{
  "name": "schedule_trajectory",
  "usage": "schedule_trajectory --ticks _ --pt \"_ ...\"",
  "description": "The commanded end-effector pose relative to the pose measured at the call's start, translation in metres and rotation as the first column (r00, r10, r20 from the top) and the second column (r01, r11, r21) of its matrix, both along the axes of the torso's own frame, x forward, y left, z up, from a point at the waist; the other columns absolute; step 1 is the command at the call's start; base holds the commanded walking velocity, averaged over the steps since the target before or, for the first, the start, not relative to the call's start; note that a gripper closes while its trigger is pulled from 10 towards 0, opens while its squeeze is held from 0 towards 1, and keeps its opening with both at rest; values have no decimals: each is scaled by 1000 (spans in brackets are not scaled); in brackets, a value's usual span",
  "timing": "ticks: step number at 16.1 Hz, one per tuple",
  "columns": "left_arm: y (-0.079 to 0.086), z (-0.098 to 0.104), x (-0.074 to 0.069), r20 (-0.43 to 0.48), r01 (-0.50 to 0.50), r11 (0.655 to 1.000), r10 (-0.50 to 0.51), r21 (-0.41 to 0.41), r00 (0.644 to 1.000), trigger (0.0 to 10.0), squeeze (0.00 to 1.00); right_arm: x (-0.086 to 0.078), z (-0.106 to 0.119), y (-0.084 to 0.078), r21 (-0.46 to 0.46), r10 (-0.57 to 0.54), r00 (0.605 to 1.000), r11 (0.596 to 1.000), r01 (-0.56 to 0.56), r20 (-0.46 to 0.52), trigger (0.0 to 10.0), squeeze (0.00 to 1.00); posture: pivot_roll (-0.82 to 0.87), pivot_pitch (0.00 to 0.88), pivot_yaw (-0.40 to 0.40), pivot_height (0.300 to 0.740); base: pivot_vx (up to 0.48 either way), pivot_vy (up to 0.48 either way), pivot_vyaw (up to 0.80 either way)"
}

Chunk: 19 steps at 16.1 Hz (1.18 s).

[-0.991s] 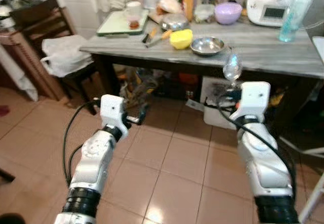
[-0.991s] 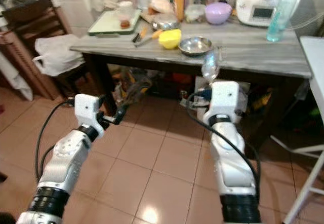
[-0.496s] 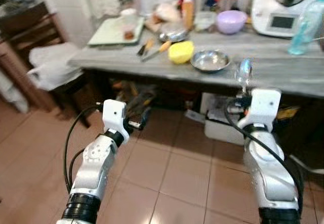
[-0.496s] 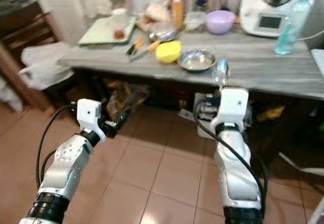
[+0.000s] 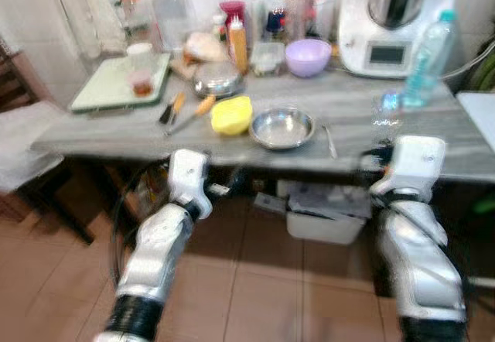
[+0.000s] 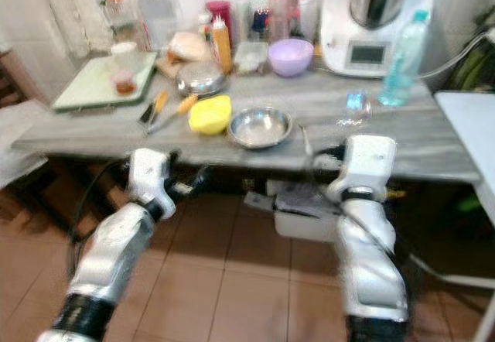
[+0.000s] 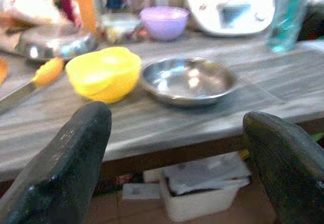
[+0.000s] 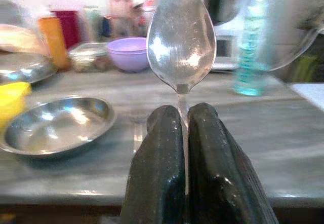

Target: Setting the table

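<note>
The right claw (image 8: 183, 127), pinching an upright spoon (image 8: 180, 39), hovers right of the steel bowl (image 5: 283, 128) on the worktop (image 5: 433, 137); the left claw (image 7: 177, 148) gapes wide.

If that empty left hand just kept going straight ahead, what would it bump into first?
Probably the things at the back of the grey table, since the open left hand points about level above it. Nearer sit the steel bowl and yellow bowl. Depth is hard to judge.
</note>
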<state>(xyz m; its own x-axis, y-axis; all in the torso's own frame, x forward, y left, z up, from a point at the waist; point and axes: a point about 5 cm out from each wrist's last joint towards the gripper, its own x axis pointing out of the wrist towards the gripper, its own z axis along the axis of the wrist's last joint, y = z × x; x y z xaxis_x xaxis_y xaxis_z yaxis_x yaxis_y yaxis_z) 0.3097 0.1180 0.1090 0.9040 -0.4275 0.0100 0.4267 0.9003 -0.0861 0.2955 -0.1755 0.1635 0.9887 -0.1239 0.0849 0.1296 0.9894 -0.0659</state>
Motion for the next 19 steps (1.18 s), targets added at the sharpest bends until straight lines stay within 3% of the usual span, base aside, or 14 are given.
schedule_trajectory --ticks 1,8,11,15,19 --pt "-4 6 2 19 16 1000 -16 1 1000 10000 0 0 4 -5 -6 -13 1000 1000 13 9 10000 0 -112 0 85 740 480 0 0" --pt "-7 2 -6 0 37 999 -37 3 999 10000 0 2 4 -2 -9 -10 1000 1000 10 7 10000 0 -107 0 84 740 362 0 0" --pt "-4 1 -11 -6 38 999 -37 7 999 10000 0 0 2 -4 -9 -21 1000 1000 21 -1 10000 0 -106 0 84 740 0 0 0" --pt "3 0 -31 -2 113 992 -113 61 994 10000 0 -2 -1 -9 -5 -52 999 999 52 -10 10000 0 -102 0 88 740 0 0 0" --pt "6 -2 -41 -19 163 985 -162 60 987 10000 0 -6 -7 -19 10 -105 993 994 106 -48 10000 0 -100 0 85 740 0 0 0"
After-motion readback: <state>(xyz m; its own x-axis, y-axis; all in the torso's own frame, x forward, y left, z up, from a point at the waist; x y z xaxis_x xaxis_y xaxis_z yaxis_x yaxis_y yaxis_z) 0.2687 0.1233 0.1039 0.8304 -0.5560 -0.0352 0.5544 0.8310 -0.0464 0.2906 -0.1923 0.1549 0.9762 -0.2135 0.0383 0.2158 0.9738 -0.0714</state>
